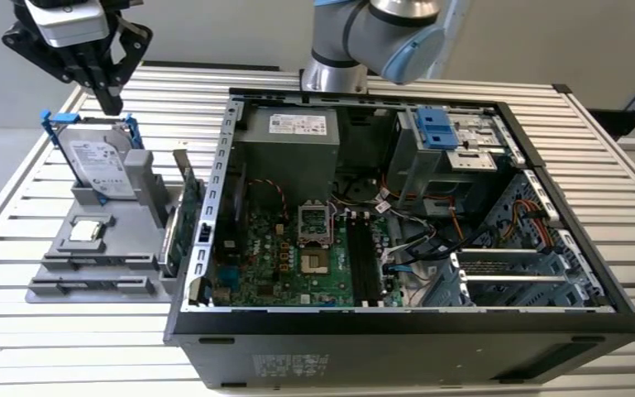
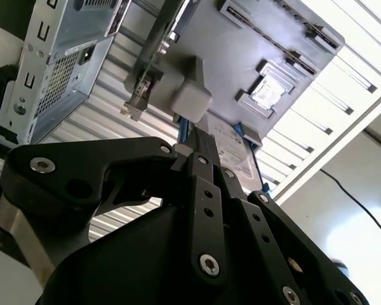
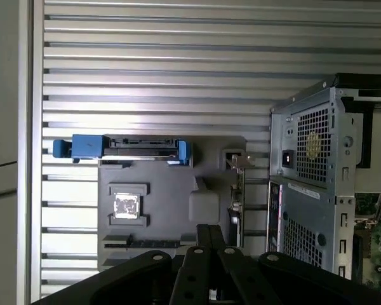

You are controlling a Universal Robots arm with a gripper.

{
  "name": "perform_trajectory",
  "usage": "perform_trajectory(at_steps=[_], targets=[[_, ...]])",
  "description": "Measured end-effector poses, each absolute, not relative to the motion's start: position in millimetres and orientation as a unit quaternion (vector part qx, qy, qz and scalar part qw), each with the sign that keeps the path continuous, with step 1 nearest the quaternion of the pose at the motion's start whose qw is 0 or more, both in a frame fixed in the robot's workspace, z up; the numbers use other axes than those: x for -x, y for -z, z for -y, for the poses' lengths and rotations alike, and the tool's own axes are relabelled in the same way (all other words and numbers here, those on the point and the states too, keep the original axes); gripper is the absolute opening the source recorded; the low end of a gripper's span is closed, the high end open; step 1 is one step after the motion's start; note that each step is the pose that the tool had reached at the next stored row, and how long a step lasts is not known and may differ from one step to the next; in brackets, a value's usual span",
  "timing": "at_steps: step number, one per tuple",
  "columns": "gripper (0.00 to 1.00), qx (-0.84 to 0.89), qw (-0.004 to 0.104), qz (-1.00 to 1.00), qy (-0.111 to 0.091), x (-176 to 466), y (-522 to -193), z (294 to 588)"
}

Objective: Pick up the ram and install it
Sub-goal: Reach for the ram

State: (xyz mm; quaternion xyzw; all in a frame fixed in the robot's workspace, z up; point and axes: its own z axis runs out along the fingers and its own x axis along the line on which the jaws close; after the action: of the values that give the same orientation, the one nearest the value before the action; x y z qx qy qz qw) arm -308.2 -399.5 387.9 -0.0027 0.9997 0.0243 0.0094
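The ram (image 3: pixel 141 243) shows as a thin dark strip standing on edge in a slot of the grey holder (image 3: pixel 171 190), past the small square chip from the hard drive. The same ram (image 2: pixel 286 30) runs as a long narrow line in the second wrist view, and in the exterior view the ram (image 1: pixel 97 264) sits in the holder's front part. My gripper (image 1: pixel 109 106) hangs above the holder's far end, over the hard drive, well apart from the ram. In both wrist views its black fingers (image 3: pixel 217 241) lie together with nothing between them, gripper (image 2: pixel 193 145) pointing at the holder.
A silver hard drive (image 1: pixel 102 165) with blue rails stands upright in the holder. A green expansion card (image 1: pixel 191 211) stands at the holder's side toward the open computer case (image 1: pixel 229 165). The motherboard's black slots (image 1: pixel 362 260) lie inside the case. The slatted table (image 1: pixel 9 314) carries everything.
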Motion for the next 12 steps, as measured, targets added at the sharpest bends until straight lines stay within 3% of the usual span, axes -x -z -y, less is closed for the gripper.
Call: perform_trajectory(at_steps=[12], targets=[[0.00, 0.014, 0.009, -1.000, -0.024, 324, -385, 399]])
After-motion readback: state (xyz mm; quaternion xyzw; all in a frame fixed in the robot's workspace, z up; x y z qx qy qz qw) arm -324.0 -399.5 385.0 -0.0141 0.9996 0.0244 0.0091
